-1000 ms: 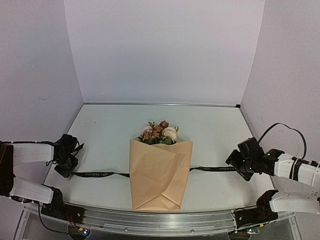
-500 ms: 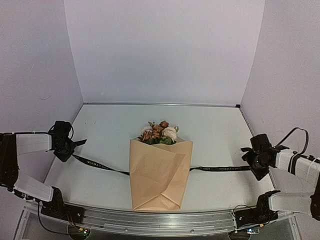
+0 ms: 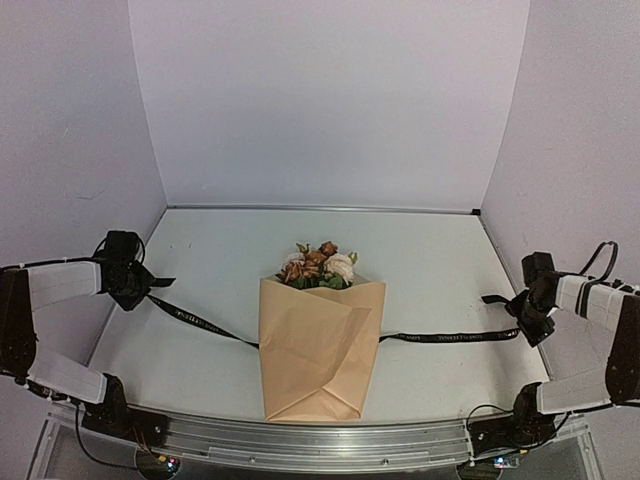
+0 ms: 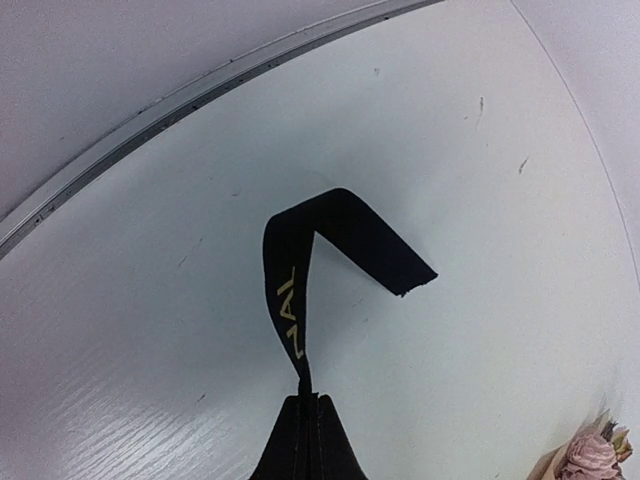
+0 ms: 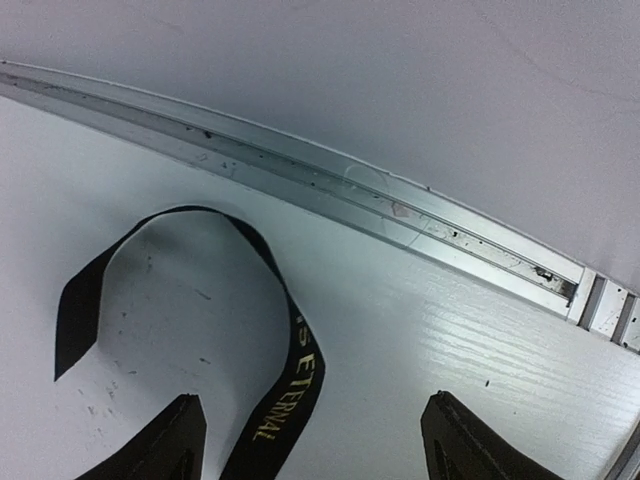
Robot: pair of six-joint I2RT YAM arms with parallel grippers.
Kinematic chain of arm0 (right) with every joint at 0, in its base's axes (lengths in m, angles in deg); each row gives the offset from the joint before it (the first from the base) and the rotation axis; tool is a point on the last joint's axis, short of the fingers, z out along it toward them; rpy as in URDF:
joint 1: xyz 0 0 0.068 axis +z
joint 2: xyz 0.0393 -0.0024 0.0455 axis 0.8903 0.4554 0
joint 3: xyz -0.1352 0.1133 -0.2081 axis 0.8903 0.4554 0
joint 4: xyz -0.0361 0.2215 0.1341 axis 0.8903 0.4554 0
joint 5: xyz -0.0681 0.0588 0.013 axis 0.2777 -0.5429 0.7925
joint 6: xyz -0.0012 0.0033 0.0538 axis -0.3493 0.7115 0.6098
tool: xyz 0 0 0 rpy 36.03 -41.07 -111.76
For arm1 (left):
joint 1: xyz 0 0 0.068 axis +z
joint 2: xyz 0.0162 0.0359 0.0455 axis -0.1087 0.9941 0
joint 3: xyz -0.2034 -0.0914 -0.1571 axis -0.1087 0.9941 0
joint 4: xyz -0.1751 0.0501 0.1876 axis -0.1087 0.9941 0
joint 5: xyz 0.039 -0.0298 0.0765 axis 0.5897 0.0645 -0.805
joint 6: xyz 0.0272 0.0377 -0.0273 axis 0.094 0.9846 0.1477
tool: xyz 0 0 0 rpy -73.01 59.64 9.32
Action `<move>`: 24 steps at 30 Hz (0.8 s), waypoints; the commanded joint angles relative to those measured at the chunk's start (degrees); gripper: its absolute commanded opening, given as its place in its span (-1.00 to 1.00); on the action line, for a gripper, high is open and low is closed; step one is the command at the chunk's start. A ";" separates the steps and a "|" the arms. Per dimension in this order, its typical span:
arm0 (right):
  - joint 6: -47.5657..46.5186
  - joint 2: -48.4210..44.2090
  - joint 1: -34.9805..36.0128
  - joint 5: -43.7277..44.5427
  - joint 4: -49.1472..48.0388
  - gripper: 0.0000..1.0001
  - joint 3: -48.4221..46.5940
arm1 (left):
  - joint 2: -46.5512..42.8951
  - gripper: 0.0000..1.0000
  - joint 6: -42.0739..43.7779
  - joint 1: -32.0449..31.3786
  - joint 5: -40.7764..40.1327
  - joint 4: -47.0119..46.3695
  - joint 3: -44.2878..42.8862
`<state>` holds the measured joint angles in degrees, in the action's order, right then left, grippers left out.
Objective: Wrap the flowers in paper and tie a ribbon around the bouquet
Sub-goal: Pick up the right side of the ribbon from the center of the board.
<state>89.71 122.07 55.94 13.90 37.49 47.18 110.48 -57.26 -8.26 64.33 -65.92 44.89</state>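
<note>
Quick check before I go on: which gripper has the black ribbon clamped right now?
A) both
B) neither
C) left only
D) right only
C: the left gripper is shut on the ribbon, whose end sticks out from its closed tips, while the right gripper stands open, the ribbon merely running between its spread fingers.
</note>
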 commanded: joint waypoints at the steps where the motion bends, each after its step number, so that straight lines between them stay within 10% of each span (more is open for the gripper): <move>1: -2.65 1.91 -2.76 -3.17 0.01 0.53 -1.91 | 0.57 -1.00 1.08 0.26 2.28 -2.48 -1.95; 19: -4.78 17.74 -5.43 -5.70 -0.17 0.21 -9.68 | 1.34 -1.00 0.93 0.35 5.29 -3.77 -2.44; 24: -4.63 19.25 -5.60 -6.77 0.34 -0.19 -11.23 | -1.09 -1.00 -0.43 0.35 5.38 -5.41 -0.15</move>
<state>84.65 140.48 50.69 7.58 36.99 38.40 112.50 -57.15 -8.17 69.58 -68.12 44.34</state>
